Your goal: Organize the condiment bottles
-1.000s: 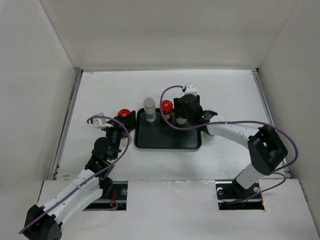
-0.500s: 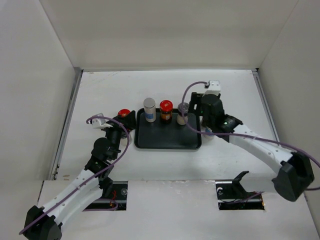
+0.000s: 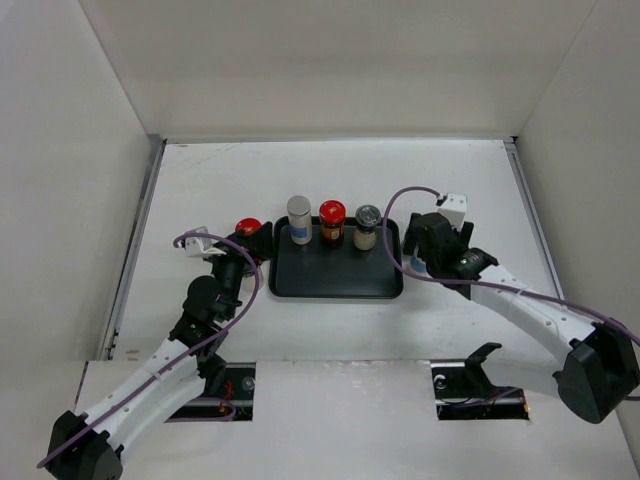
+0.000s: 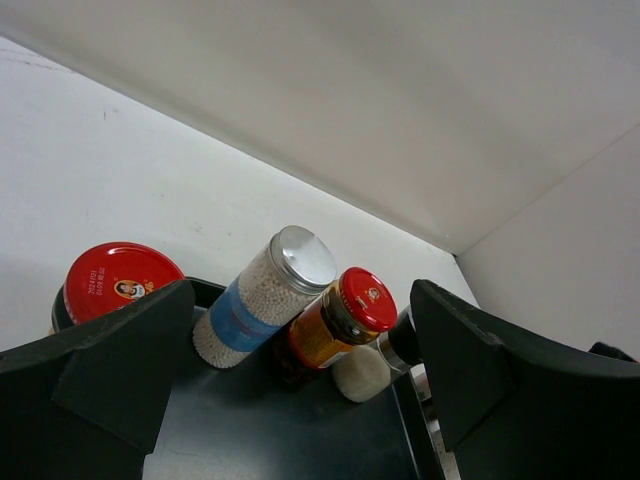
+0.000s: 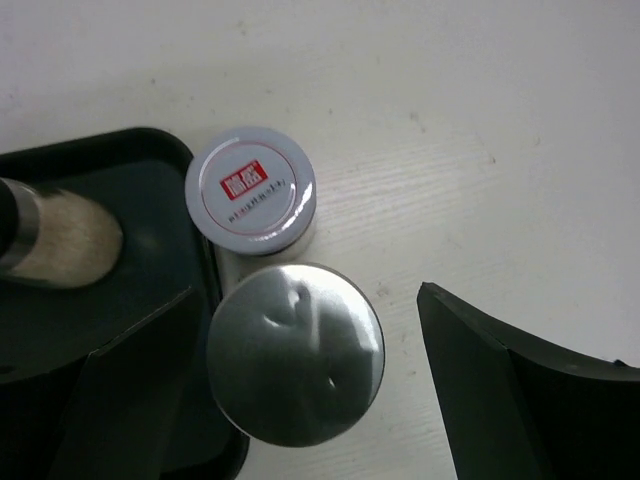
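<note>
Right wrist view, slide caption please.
Open right claw over silver-lidded jar, white-lidded jar next to it, beside black tray.

overhead: high up behind, looking down, far | left wrist: close, low, facing ahead between its fingers (image 4: 120,370) | right wrist: close, facing down | shared: black tray (image 3: 335,282) (image 4: 280,445) (image 5: 150,215)

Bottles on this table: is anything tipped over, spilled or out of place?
Nothing is spilled or tipped. Three bottles stand in a row on the black tray. A red-lidded jar sits off its left edge. A white-lidded jar and a silver-lidded jar, its lid apparently slightly dented, sit off its right.
</note>
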Tool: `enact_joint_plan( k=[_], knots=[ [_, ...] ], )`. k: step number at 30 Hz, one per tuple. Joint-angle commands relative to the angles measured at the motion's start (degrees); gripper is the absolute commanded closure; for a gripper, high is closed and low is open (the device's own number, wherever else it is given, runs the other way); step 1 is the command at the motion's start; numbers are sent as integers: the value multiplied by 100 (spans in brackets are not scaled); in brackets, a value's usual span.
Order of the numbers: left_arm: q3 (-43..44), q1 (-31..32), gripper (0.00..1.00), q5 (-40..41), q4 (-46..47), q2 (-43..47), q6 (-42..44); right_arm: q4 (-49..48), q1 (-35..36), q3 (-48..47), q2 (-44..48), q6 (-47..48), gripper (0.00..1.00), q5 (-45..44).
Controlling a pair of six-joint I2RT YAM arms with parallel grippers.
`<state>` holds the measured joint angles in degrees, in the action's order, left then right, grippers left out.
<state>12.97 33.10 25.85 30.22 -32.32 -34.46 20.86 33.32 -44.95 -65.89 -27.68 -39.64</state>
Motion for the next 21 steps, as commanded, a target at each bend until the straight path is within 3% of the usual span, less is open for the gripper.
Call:
enact_joint_plan(
  k=[1, 5, 8, 14, 21],
  knots=[
    [-23, 34, 10, -80, 204, 50, -44, 85, -58, 153, 182, -369, 8, 184],
    [-23, 43, 10, -80, 204, 6, -44, -64, -50, 267, 313, -440, 39, 194],
    [-31, 51, 10, -80, 204, 15, -52, -170, 99, 180, 664, -204, 53, -315],
    [-32, 43, 10, -80, 248, -73, -52, 111, 907, -505, 850, 17, 57, -405],
    [-32, 34, 10, -71, 257, -91, -52, -626, 1892, -1068, -388, 96, 54, -176]
  ],
)
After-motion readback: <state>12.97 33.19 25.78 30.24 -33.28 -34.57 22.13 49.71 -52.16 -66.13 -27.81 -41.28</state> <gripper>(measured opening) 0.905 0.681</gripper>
